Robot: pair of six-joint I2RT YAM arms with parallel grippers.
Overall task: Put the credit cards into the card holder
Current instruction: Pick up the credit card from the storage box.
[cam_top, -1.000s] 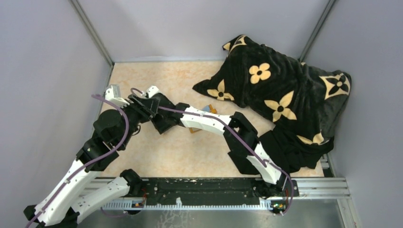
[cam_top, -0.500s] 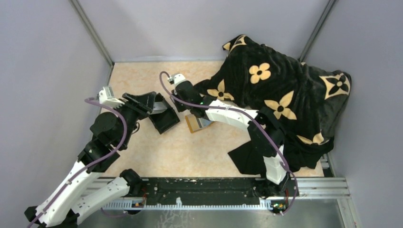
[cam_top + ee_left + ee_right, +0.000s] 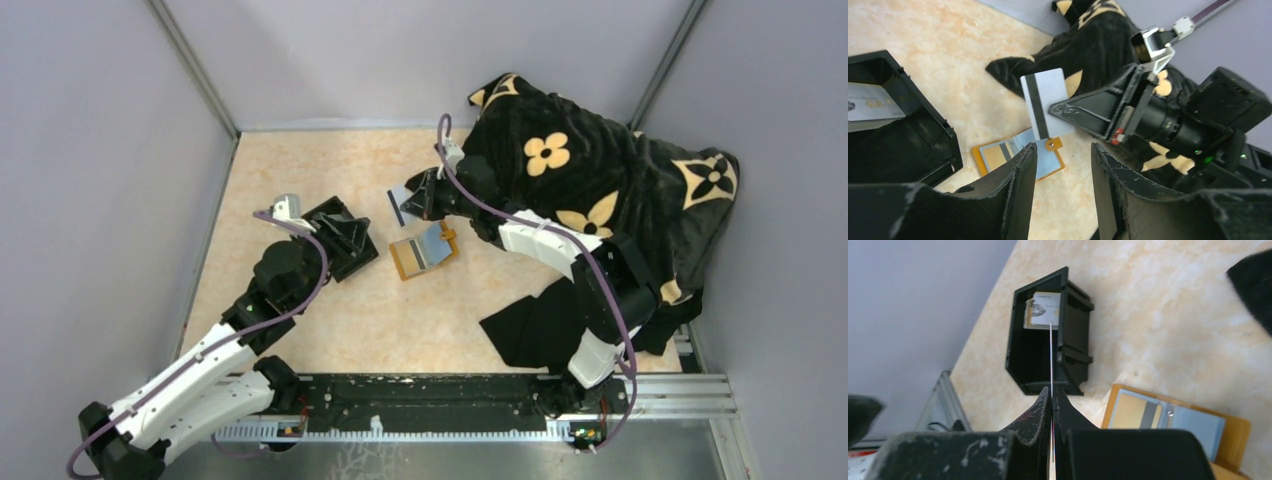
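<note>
Pinching a silver magnetic-stripe credit card [image 3: 1045,102] edge-on in the tightly closed right end effector [image 3: 410,203], just above frame centre. Holding the left end effector [image 3: 1063,150] fingers apart, gripping nothing, over the black box [image 3: 345,240]. Lying flat on the worktop [image 3: 300,160] at centre: orange-tan card holder [image 3: 404,260], already carrying cards [image 3: 428,246].

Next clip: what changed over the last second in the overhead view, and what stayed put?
The right tool swung away from the black box toward the blanket and is now shut on a striped card. The left arm moved lower; the left tool is open and empty. The box and the open card holder lie where they were.
</note>
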